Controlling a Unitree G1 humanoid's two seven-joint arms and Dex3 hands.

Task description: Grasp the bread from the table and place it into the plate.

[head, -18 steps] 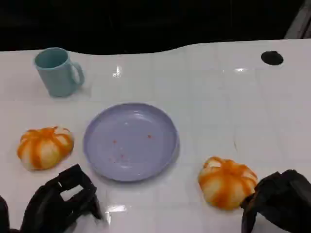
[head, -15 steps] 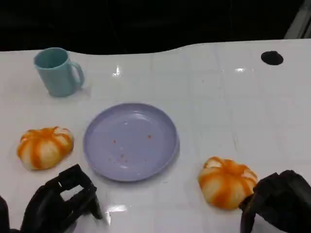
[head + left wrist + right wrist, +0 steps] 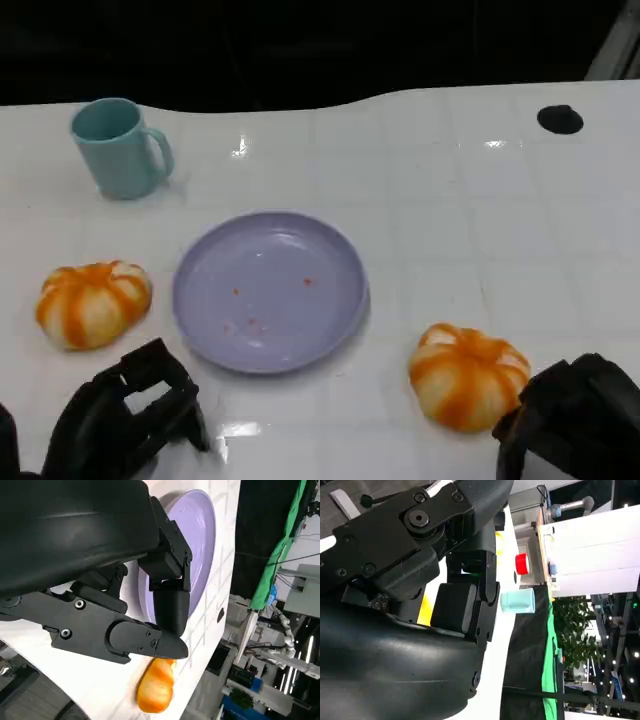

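While apart from it, right hand's fingers [image 3: 530, 425] beside bread [image 3: 467, 376]

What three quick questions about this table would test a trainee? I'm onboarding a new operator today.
1. True or false: the plate already holds a bread.
2. Which stands nearest the mug: A) the left bread, B) the right bread, C) the black spot?
3. Fill in: the right hand sits next to the ____ bread.

Key: 1 false, the plate holds only crumbs; 2 A; 3 right.
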